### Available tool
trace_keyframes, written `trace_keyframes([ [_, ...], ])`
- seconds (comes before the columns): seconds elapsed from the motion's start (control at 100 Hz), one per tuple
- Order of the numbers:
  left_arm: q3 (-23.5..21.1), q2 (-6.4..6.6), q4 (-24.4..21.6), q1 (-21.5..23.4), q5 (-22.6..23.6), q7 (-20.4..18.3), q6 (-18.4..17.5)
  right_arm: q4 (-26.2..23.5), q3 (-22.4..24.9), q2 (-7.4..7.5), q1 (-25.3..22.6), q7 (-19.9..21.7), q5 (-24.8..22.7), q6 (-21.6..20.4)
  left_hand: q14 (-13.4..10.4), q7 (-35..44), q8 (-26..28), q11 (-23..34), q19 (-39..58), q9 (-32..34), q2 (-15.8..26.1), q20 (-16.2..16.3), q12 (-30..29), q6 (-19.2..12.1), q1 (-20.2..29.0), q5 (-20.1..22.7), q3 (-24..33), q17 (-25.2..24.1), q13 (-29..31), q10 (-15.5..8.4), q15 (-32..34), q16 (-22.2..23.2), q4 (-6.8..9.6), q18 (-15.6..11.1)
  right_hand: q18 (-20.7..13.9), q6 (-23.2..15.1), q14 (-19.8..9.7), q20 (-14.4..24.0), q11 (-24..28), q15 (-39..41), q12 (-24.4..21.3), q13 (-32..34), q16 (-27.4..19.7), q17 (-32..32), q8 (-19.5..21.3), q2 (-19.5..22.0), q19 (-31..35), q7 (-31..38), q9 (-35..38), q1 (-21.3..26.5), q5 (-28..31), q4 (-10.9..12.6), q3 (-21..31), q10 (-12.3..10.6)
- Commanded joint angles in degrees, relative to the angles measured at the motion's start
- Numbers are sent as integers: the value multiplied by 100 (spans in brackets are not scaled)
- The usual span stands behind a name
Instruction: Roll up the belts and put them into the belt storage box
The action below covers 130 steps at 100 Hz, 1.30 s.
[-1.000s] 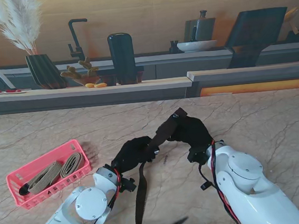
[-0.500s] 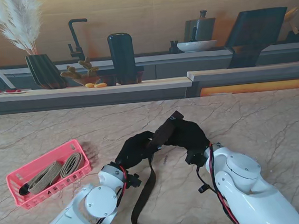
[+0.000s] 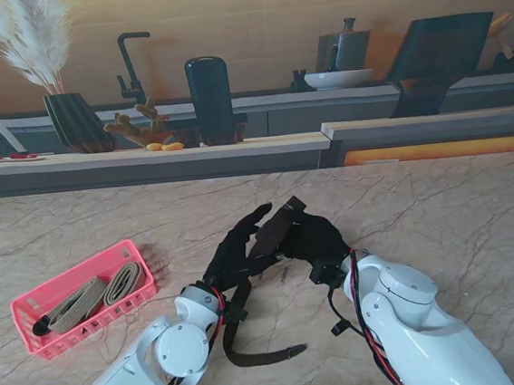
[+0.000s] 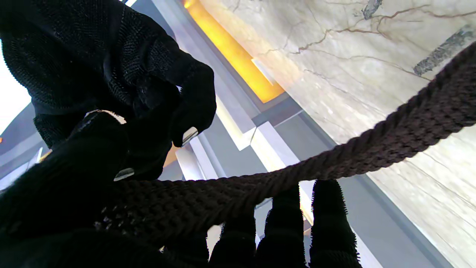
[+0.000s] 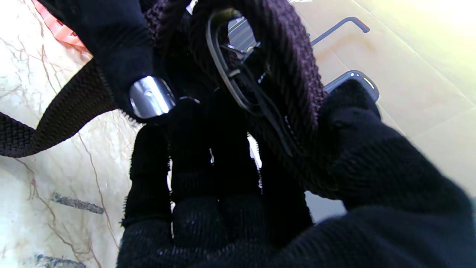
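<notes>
My two black-gloved hands meet over the middle of the marble desk (image 3: 440, 202), to the right of the pink belt storage box (image 3: 33, 309). Between them I hold a dark brown woven belt (image 3: 243, 326).

My right hand (image 3: 316, 237) is closed around the belt's buckle end. In the right wrist view the webbing wraps in a loop around a metal buckle (image 5: 238, 82), pinched between my thumb and the other right fingers (image 5: 219, 156).

My left hand (image 3: 240, 249) sits just beside the right one, on the side toward the box. Its fingers (image 4: 327, 212) are spread and mostly straight, pointing away from me. In the left wrist view the strap lies across their tips; the thumb is at the strap, but I cannot tell whether it is pinching.

From the hands, the belt's long axis runs back toward me. The strap hangs down past my left wrist, then curls to the right, with its free end lying on the desk between my two forearms.

The box stands well apart at the left side of the desk. Two tan belts (image 3: 94, 295) lie inside it, side by side along its length.
</notes>
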Motion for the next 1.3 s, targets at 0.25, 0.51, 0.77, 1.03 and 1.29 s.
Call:
trace_keyframes([
  [0.25, 188, -207, 147, -92, 82, 446, -145, 136, -124, -84, 81, 78, 209, 244, -301, -913, -699, -543, -246, -400, -158, -135, -257, -601, -459, -215, 186, -182, -380, -225, -86, -193, 71, -428, -88, -1061, -184, 78, 48, -27, 45, 14, -57, 46, 97, 613, 200, 492, -59, 559, 331, 327, 262, 68],
  [0.51, 264, -325, 236, -154, 151, 820, -63, 342, -196, -102, 175, 248, 342, 462, -307, -904, -893, -567, -15, -399, 153, -127, -181, -525, -140, -211, -89, -205, -397, -203, 112, -129, 116, -484, -89, -1122, -182, 62, -8, -84, 21, -69, -82, -13, 67, 677, 165, 469, -143, 539, 294, 346, 197, 56],
  [0.77, 305, -446, 261, -176, 42, 1097, 1, 569, -234, -49, 271, 766, 311, 685, -466, -791, -319, -15, 359, -236, 1218, -196, -153, -382, 933, -221, -1435, -149, -235, -311, 318, -141, 234, -559, -77, -1373, -111, 46, -304, -353, -45, -404, -174, -221, 6, 957, 28, 351, -637, 579, 122, 486, -247, 144],
  [1.03, 320, -528, 205, -123, -234, 1169, -29, 770, -331, 85, 424, 1314, -325, 737, -598, 231, 1181, 736, 671, 215, 2645, -56, -62, -201, 2676, -170, -3604, 93, 180, -461, 528, -137, 488, -534, -38, -1123, 43, 173, -424, -416, 13, -608, -159, -341, -54, 1317, -7, 267, -961, 701, -91, 724, -844, 315],
  [1.29, 314, -605, 112, -30, -591, 1210, -107, 801, -445, 167, 546, 1369, -1022, 881, -593, 2128, 976, 773, 923, 640, 3064, 74, -54, -344, 2805, -122, -3695, 257, 452, -511, 674, -85, 483, -434, 60, -646, 188, 224, -372, -370, 40, -685, -151, -405, -82, 1409, 92, 168, -1077, 591, -176, 745, -1020, 458],
])
